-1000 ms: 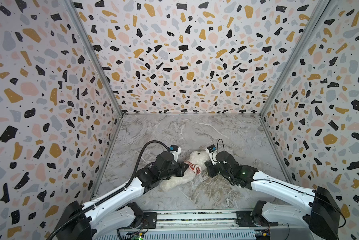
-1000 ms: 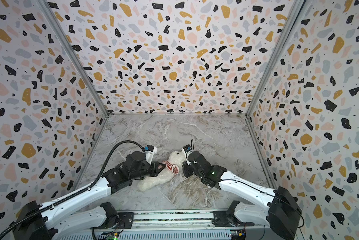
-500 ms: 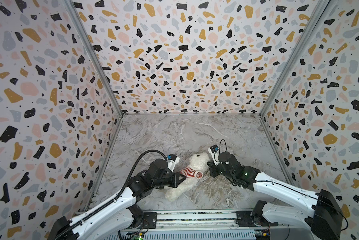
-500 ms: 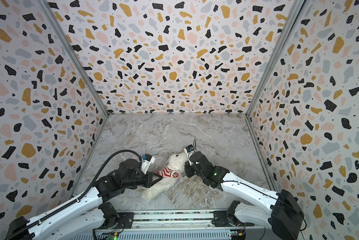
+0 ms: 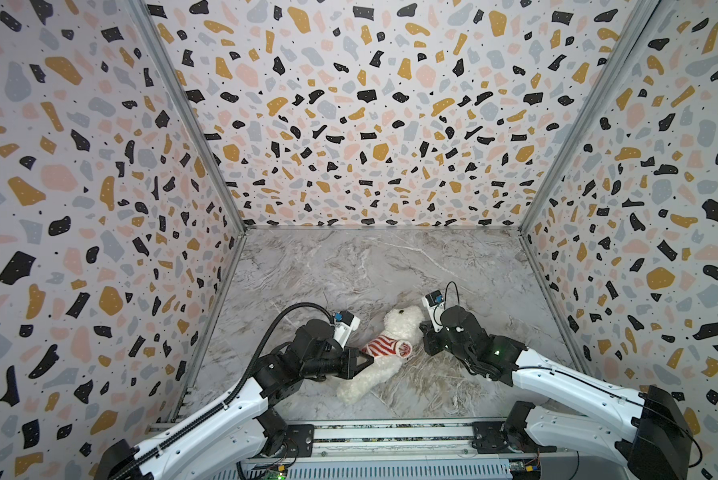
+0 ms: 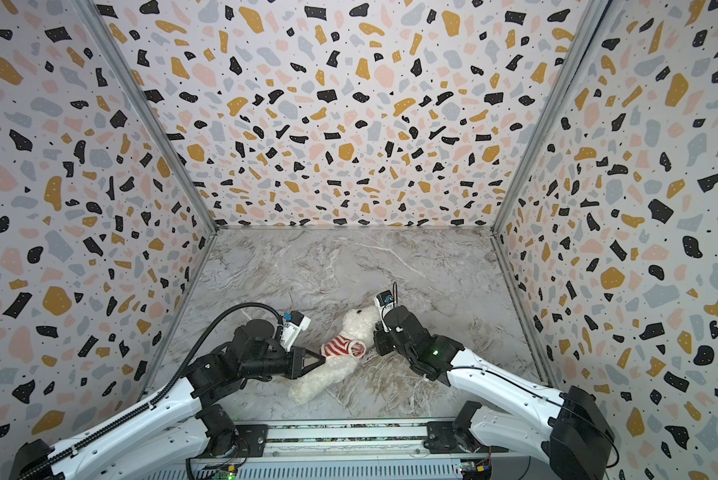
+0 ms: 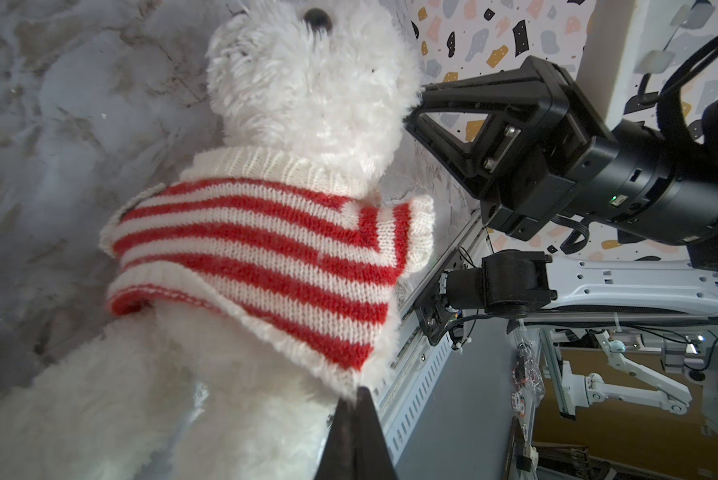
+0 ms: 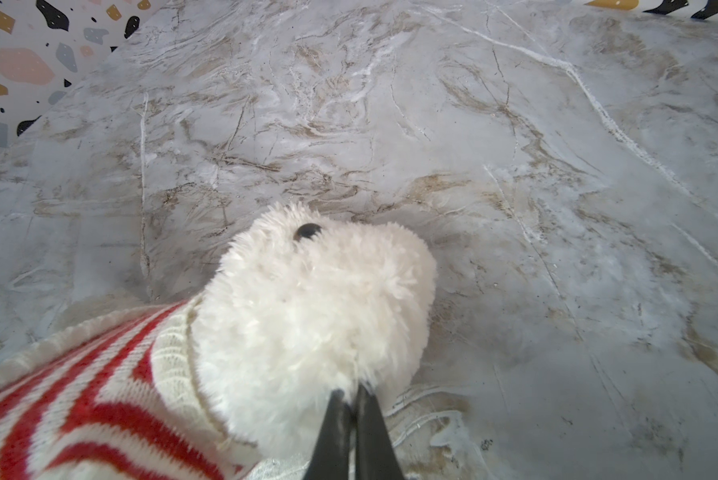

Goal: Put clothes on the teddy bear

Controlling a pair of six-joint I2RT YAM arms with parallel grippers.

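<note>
In both top views the left arm (image 5: 232, 407) (image 6: 174, 395) comes in from the lower left corner and reaches toward the lower middle of the frame. The left gripper (image 5: 367, 360) (image 6: 321, 360) lies low and almost level, with its tip pointing to the right, at the side of the teddy bear (image 5: 374, 376) (image 6: 332, 372). In the left wrist view the left gripper (image 7: 359, 401) has its two jaws pressed together. The lower hem of the sweater (image 7: 257, 241) is drawn out to a point that ends exactly at this tip, so the gripper pinches the edge of the hem.

The teddy bear is held up over the marble table (image 5: 349, 266) (image 6: 307, 266) in the lower middle of the frame. It is slanted, with the head toward the upper right and the legs toward the lower left. The red and white striped sweater (image 5: 384, 347) (image 6: 340, 347) sits around its chest, with the cream collar under the head. White fur of the belly and legs shows below the hem.

The right gripper (image 5: 423, 330) (image 6: 376, 332) is at the right side of the bear's head, and its own wrist hides most of it in the top views. In the right wrist view the jaws of the right gripper (image 8: 355, 399) almost touch, and they pinch a tuft of the head fur (image 8: 316, 324). The right arm (image 5: 556, 378) (image 6: 494, 382) runs down to the lower right corner.
</note>
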